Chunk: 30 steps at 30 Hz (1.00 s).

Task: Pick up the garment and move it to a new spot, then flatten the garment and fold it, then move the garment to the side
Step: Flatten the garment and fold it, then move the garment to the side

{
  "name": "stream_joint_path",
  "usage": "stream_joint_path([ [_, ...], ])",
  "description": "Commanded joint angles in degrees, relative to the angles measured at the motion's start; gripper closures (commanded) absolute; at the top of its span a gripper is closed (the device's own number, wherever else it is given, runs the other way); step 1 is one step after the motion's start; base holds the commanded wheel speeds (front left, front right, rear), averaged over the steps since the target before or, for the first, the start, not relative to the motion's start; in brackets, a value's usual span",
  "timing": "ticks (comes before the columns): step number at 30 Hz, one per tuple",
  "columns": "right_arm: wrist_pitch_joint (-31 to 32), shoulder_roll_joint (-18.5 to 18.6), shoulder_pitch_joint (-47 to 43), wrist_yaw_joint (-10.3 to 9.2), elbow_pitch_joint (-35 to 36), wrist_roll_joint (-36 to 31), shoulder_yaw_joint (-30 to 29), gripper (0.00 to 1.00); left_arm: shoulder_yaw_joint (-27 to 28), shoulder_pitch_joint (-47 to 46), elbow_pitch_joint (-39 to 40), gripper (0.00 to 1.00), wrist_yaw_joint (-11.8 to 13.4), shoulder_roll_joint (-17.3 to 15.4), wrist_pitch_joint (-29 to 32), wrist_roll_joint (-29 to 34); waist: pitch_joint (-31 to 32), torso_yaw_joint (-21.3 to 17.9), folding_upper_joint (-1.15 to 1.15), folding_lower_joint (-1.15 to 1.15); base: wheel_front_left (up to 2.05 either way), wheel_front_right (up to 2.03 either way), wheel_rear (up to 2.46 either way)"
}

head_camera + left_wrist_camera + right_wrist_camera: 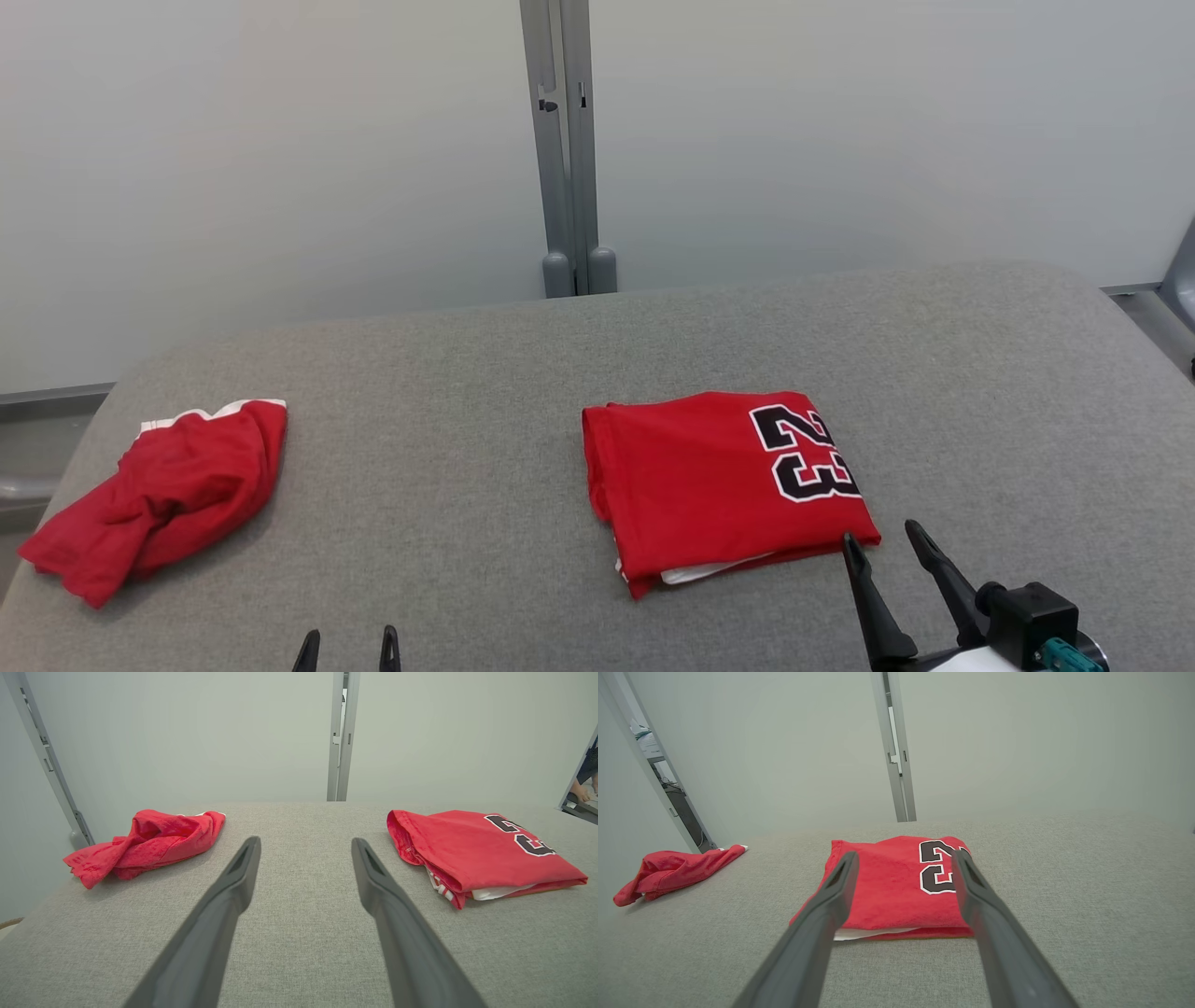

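Grey table [467, 420], folded jersey [709, 485], crumpled cloth [159, 495] at left edge, left gripper [346, 649] and right gripper [880, 534] spread.

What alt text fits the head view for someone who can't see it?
A folded red jersey numbered 23 lies right of centre on a grey padded table, with the right pincer open just off its near right corner. A crumpled red garment sits near the left edge; the left pincer, open, shows its tips at bottom.
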<state>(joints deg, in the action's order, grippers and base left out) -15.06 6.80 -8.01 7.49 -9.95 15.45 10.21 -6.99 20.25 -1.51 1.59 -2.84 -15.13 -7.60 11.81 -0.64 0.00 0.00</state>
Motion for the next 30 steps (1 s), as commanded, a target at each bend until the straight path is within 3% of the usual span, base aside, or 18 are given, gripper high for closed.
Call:
stream_joint_path([
  [1,-0.1,-0.1,-0.8,0.00,0.3,-0.4,-0.1,0.00,0.1,-0.5,-0.2,0.00,0.3,-0.1,0.0,0.0,0.1,0.0,0.00,0.00,0.00,0.00,0.00],
  [30,-0.1,0.6,-1.3,0.01,-0.2,1.5,1.7,0.00,-0.8,0.3,-1.4,0.00,-0.4,-0.1,0.0,0.1,0.8,0.5,0.00,0.00,0.00,0.00,0.00],
])
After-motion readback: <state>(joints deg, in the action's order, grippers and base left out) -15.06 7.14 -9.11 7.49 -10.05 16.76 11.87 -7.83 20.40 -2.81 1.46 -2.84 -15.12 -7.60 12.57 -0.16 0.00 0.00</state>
